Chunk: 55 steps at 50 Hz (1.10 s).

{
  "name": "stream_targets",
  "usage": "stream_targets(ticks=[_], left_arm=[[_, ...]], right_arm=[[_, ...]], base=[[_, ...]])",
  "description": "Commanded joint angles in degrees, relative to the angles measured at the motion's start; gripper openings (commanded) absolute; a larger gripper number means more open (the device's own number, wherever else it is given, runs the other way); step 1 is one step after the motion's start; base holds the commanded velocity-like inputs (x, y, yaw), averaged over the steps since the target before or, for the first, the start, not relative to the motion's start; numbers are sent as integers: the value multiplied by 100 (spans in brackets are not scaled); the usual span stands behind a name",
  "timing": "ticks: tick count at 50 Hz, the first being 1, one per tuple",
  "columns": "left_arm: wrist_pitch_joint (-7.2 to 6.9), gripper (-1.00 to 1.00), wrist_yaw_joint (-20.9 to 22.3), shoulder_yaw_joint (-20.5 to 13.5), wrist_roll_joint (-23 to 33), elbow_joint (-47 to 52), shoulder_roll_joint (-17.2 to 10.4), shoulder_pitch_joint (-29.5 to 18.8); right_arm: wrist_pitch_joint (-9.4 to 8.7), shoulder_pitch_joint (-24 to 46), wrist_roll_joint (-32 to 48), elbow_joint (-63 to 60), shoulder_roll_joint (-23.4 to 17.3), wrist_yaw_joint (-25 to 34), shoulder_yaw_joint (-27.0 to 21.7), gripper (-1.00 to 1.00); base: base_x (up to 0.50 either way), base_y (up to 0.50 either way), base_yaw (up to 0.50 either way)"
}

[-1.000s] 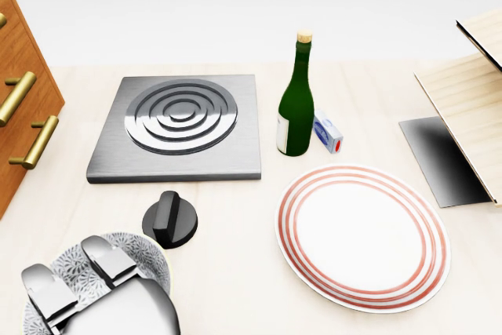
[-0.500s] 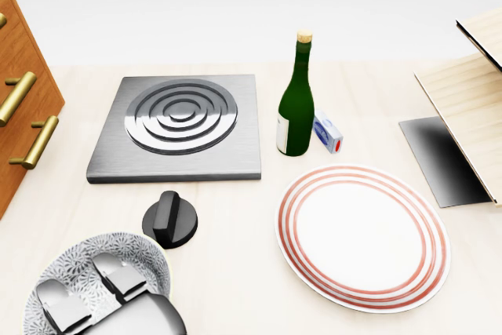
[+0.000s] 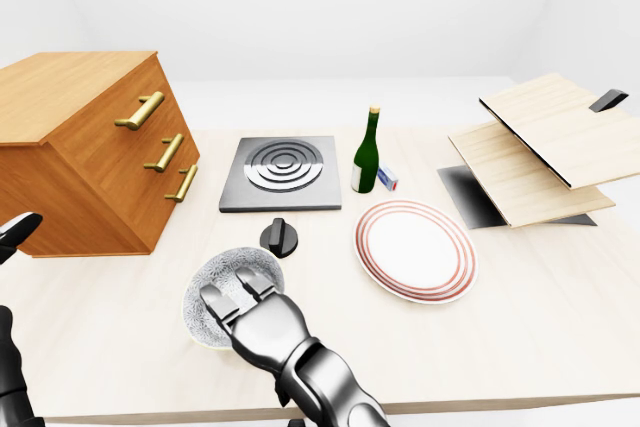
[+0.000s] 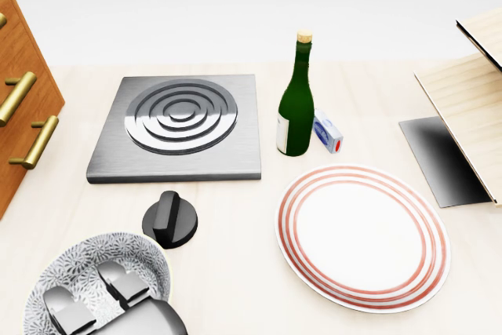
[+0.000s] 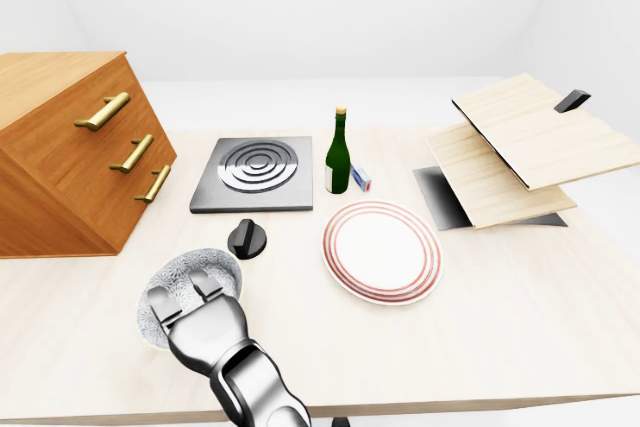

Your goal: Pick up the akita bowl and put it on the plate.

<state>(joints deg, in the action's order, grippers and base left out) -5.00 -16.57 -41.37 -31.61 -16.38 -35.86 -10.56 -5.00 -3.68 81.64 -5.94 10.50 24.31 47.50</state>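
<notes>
Low and left of centre in the left-eye view, the akita bowl [image 3: 225, 272] sits on the tabletop [image 3: 520, 307] with the right hand [image 3: 262, 325] over its lower edge. Two fingers [image 3: 212, 302] reach across that rim into the hollow. The thumb is hidden, so I cannot tell whether the fingers pinch the rim or merely rest there. The plate [image 3: 415, 250] lies to the bowl's right, apart from it, and a black knob [image 3: 280, 237] stands just off the bowl's upper right. A dark shape at the frame's left edge looks like the left arm [image 3: 8, 367]; a finger tip shows above it.

Head view: the bowl fills the bottom-left corner, with the fingers inside it pointing toward the upper left. It holds nothing else, and the plate at centre right is bare. I judge the carry runs rightward across the frame, below the knob. The bowl is round, so no long axis matters.

Right-eye view: the same arrangement, with the hand covering the bowl's lower half and the forearm entering from the bottom edge.
</notes>
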Motion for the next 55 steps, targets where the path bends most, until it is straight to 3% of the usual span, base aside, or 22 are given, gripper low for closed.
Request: stream_targets(ticks=[1,55], left_arm=[[0,100,-1,12,-2,-25,0,-9],[0,100,15,-10,-14,17,-9,0]], right_arm=[[0,35,10,110,41,19,-17,100],[0,17,-6,735,69,-35,-113,100]], base=[[0,0,0],[0,0,0]])
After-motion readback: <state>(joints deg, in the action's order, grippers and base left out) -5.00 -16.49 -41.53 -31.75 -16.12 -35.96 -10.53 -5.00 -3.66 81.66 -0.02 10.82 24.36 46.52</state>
